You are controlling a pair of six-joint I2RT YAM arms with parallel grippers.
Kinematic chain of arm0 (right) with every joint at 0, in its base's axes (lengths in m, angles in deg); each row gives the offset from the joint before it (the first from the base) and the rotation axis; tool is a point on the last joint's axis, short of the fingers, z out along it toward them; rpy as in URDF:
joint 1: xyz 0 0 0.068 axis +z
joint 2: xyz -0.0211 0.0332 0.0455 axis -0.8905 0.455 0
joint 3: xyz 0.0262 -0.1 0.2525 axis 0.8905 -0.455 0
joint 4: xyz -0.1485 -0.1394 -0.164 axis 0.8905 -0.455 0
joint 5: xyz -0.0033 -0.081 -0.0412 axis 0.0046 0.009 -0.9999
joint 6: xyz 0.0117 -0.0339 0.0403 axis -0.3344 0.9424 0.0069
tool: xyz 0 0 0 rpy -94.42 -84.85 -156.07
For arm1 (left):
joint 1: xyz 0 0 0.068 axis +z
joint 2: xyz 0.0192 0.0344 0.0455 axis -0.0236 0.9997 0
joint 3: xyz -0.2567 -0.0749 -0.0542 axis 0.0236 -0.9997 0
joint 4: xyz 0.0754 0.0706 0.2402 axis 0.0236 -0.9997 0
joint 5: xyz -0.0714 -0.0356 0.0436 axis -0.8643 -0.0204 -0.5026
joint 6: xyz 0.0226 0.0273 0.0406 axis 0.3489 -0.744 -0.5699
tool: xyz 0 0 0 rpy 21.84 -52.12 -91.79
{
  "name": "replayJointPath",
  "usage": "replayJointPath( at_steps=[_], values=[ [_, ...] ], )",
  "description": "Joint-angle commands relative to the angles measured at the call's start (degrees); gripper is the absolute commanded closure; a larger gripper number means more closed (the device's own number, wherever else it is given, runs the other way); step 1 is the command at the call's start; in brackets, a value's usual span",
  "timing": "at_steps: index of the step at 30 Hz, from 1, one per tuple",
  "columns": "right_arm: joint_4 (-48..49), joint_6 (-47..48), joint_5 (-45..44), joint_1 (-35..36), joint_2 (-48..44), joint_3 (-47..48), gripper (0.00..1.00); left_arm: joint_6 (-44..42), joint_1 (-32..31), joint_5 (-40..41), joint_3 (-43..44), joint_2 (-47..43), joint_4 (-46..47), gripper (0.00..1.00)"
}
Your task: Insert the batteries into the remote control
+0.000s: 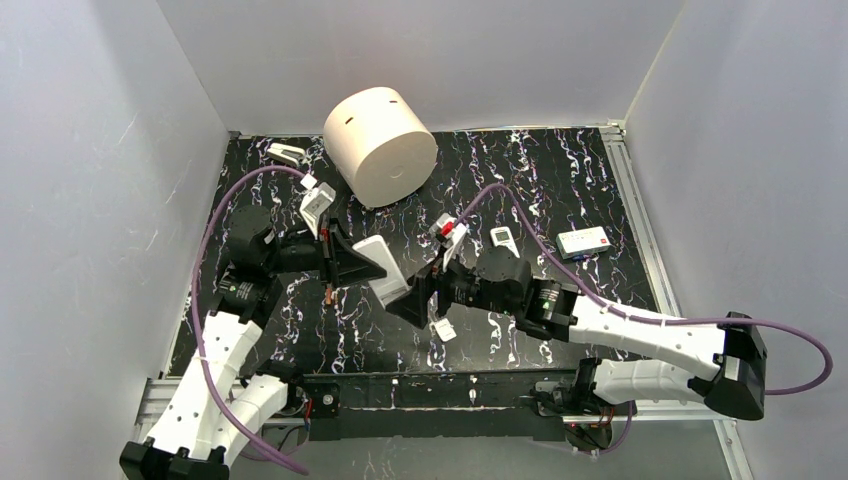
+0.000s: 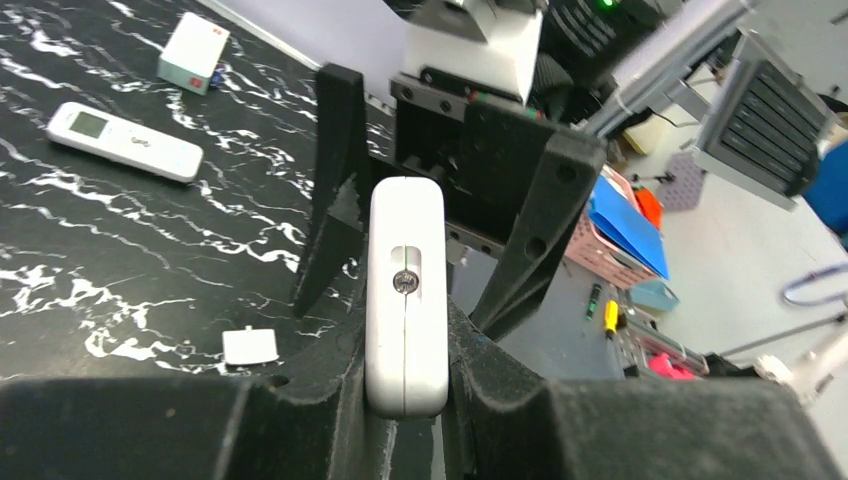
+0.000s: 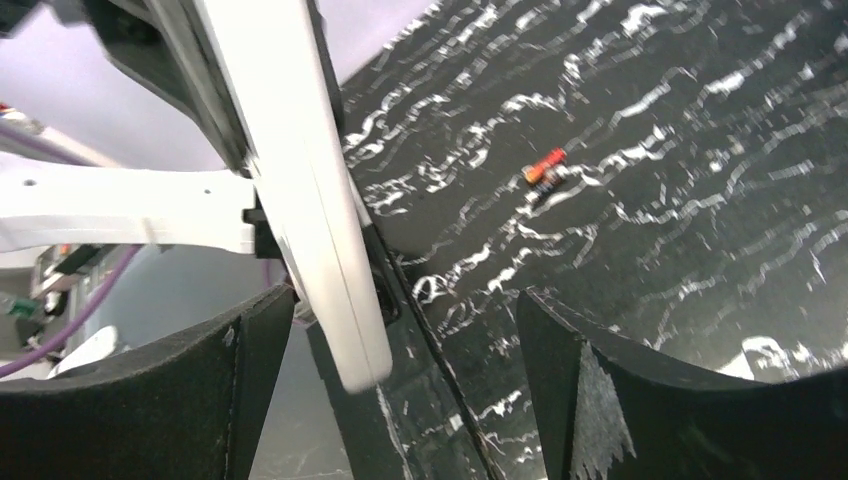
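My left gripper (image 1: 348, 262) is shut on a white remote control (image 1: 378, 265) and holds it above the table. In the left wrist view the remote (image 2: 405, 250) stands edge-on between my fingers (image 2: 300, 420), with a small slot and a round metal part showing. My right gripper (image 1: 412, 298) is open, and its jaws stand either side of the remote's free end (image 3: 300, 200) without gripping it. One orange-red battery (image 3: 545, 168) lies on the table; it also shows in the top view (image 1: 329, 294) below my left gripper. A second, dark battery lies right beside it.
A small white cover piece (image 1: 444, 329) (image 2: 250, 346) lies on the table near my right gripper. A second white remote (image 1: 503, 238) (image 2: 125, 142) and a white box with red (image 1: 584, 242) (image 2: 193, 52) lie to the right. A large white cylinder (image 1: 380, 145) stands at the back.
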Motion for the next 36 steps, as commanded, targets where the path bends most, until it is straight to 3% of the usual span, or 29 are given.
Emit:
replayJointPath(
  at_steps=[1, 5, 9, 11, 12, 14, 17, 23, 30, 36],
  values=[
    [4.9, 2.1, 10.3, -1.6, 0.8, 5.6, 0.13, 1.3, 0.1, -9.3, 3.5, -0.8, 1.5, 1.0],
    [9.2, -0.6, 17.4, -2.9, 2.8, 6.6, 0.36, 2.0, 0.2, -9.2, 4.2, -1.6, 1.6, 1.0],
    [8.8, -2.0, 23.4, -4.0, 6.4, 9.3, 0.74, 3.4, 0.1, -8.9, 4.8, -2.0, 1.5, 0.98],
    [7.7, -1.8, 25.8, -5.0, 7.5, 10.2, 0.93, 4.2, 0.2, -8.5, 5.5, -1.8, -0.3, 0.78],
    [6.4, -1.3, 26.5, -5.7, 8.0, 10.6, 0.97, 3.3, 0.1, -8.2, 6.2, -1.6, -4.0, 0.67],
    [0.3, 1.7, 28.2, -7.3, 8.5, 12.5, 0.99, -4.0, 0.1, -6.7, 8.2, -1.4, -14.3, 0.59],
    [-12.6, 10.7, 33.8, -9.6, 10.6, 17.4, 0.99, -13.6, 0.2, -1.9, 10.8, -2.5, -29.3, 0.56],
    [-42.8, 30.3, 38.9, -10.1, 22.0, 32.3, 0.99, -18.8, 0.1, 0.1, 9.8, -5.3, -37.0, 0.55],
    [-48.9, 36.4, 39.0, -10.1, 26.0, 35.5, 0.99, -21.3, 0.1, 2.2, 8.9, -6.4, -40.4, 0.49],
    [-50.3, 38.3, 40.7, -10.1, 26.6, 36.1, 0.99, -21.8, -0.5, -0.7, 7.8, -6.6, -40.5, 0.6]
  ],
)
